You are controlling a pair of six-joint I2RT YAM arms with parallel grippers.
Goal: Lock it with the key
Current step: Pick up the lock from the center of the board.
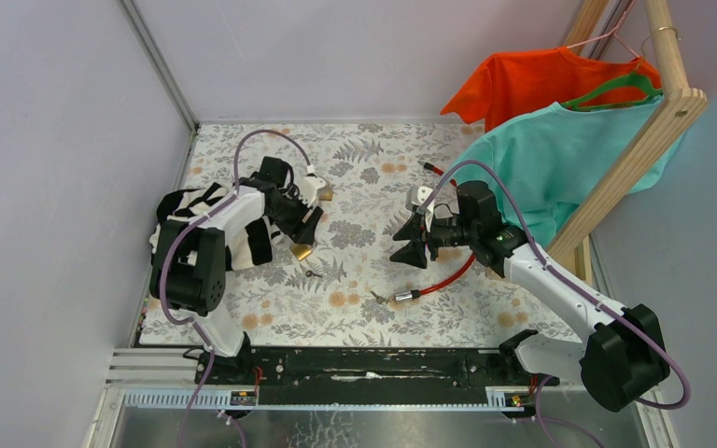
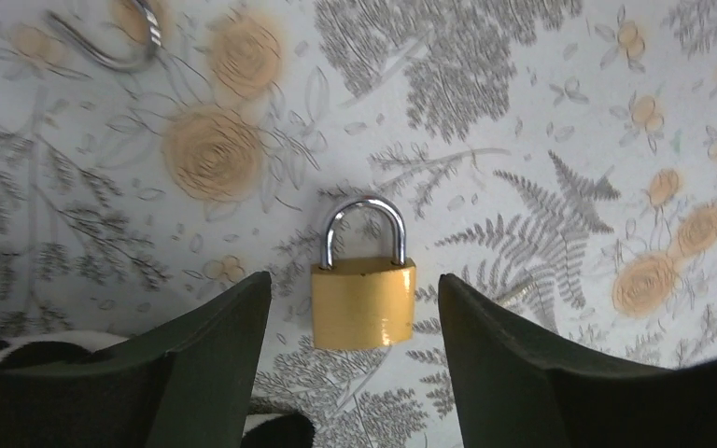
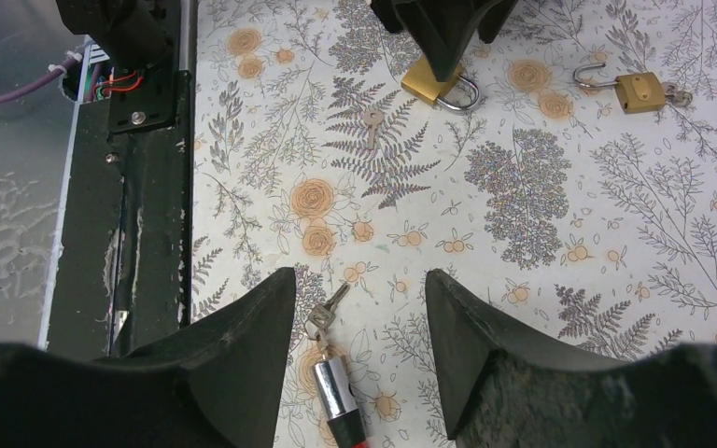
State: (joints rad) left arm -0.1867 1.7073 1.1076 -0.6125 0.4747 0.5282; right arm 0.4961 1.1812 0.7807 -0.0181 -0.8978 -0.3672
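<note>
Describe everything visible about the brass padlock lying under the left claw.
The brass-coloured rectangular padlock lies flat on the floral-print tablecloth, its smooth yellow face up. Its silver steel shackle looks seated in the body on both sides, so apparently shut. No keyhole or inserted key shows. The left claw hovers open above it, fingers either side, touching nothing.

Overhead camera looks down; both close wrist cameras share one padlock (image 2: 364,303)

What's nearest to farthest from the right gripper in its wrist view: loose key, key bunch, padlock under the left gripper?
1. Key bunch, just beneath the right gripper.
2. Loose key, midway ahead.
3. Padlock, far, under left gripper.
</note>
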